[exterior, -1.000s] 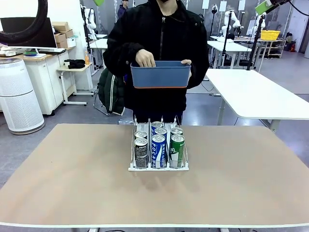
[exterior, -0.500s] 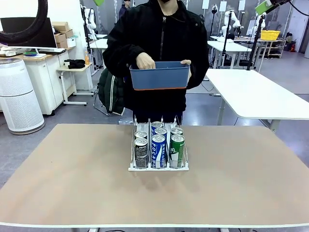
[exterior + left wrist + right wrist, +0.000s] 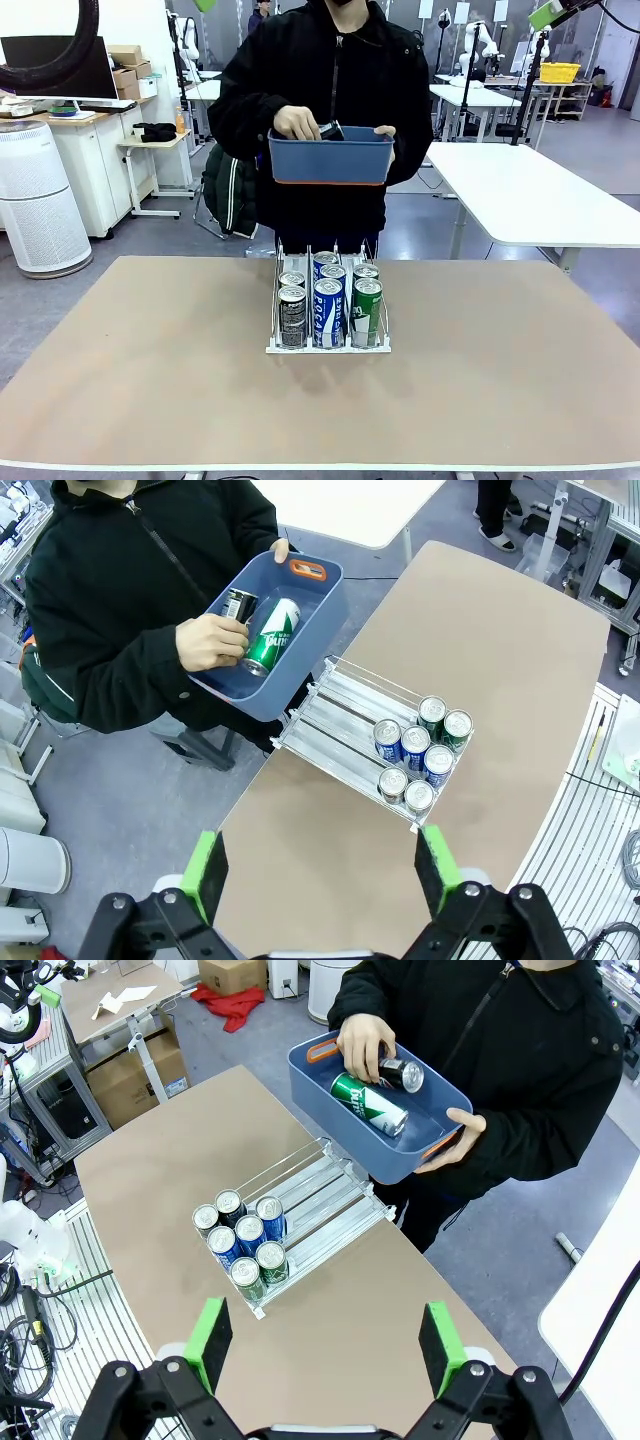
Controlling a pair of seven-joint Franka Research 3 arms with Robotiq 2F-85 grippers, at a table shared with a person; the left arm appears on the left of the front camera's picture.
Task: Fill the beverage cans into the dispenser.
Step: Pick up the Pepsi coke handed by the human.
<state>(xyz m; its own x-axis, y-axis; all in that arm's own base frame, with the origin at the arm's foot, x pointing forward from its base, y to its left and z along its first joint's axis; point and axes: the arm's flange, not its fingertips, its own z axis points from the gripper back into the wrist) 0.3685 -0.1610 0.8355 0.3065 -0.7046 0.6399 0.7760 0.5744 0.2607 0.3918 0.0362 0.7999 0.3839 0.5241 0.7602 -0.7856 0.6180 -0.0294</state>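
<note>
beyond the far edge of the table [image 3: 120, 380], the blue tub [image 3: 332, 165] is held up, so a can could get dropped if it's grabbed too early. the dispenser [image 3: 327, 349] is sat mid-table, seven cans [image 3: 329, 305] packed at its near end, black left, blue middle, green right. left gripper [image 3: 323, 872] and right gripper [image 3: 325, 1347] are spread wide, nothing held.
</note>
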